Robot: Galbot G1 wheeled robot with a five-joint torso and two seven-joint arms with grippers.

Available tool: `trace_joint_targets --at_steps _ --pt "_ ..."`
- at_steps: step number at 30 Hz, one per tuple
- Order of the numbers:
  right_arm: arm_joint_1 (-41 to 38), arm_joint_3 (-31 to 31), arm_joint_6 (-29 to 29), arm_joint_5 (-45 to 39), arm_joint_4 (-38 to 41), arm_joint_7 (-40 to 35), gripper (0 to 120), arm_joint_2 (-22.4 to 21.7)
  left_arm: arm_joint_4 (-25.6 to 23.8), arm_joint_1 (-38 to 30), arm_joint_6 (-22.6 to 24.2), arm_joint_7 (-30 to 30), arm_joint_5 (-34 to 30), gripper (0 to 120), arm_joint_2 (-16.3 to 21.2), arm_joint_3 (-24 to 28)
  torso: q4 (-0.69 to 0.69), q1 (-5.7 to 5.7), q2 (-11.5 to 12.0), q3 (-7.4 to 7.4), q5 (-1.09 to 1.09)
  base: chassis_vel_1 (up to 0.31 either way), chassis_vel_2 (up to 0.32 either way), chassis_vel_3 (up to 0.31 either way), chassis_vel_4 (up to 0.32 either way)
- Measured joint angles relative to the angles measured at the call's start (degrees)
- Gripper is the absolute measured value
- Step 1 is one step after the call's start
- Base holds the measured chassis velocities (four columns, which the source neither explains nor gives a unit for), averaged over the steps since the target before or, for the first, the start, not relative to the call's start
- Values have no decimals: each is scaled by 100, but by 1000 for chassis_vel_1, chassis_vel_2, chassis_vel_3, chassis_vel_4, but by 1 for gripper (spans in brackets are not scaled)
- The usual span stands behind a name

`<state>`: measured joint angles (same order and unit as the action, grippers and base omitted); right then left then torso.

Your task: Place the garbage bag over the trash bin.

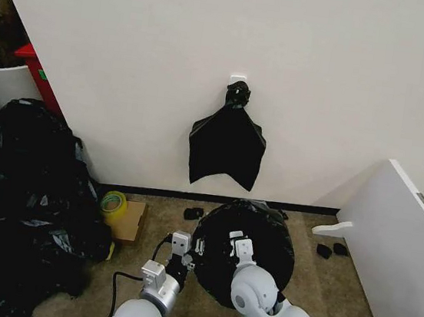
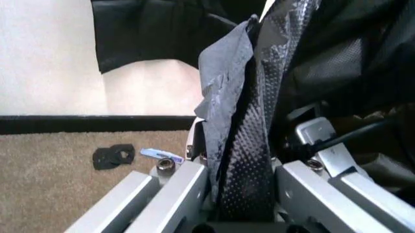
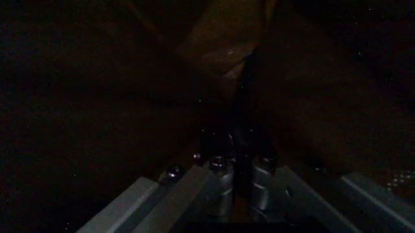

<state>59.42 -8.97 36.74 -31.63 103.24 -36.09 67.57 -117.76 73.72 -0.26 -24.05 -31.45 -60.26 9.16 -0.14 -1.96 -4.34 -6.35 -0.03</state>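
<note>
The garbage bag (image 1: pixel 251 248) sits on the carpeted floor (image 1: pixel 334 297) near the base of the wall, its black film held open as a round, hollow mouth. The trash bin cannot be made out beneath the film.

Left claw (image 1: pixel 186 262): positioned at the bag's left edge. In the left wrist view its two metal fingers (image 2: pixel 175 189) are closed tight on a vertical fold of the garbage bag (image 2: pixel 243 145), with film bunched between them.

Right claw (image 1: pixel 238 247): positioned inside the open bag, toward its middle. In the right wrist view the fingers (image 3: pixel 224 187) stand nearly together with a thin dark strip pinched between them; the surroundings are too dark to identify further detail.

Other items:
- A flat black bundle (image 1: pixel 227 145) hangs on the wall from a white hook (image 1: pixel 238 77), above the bag.
- A heap of black bags (image 1: pixel 21 197) lies along the floor's left edge.
- A yellow tape roll (image 1: pixel 113 204) rests just beside that heap.
- A white panel (image 1: pixel 402 251) stands at the right edge.
</note>
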Motion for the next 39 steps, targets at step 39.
trace_joint_targets --at_steps 39 --pt "-20 -193 -823 661 -104 410 0 146 -130 45 137 2 -233 0 37 28 0 0 0 0 0 0 0 0 0"
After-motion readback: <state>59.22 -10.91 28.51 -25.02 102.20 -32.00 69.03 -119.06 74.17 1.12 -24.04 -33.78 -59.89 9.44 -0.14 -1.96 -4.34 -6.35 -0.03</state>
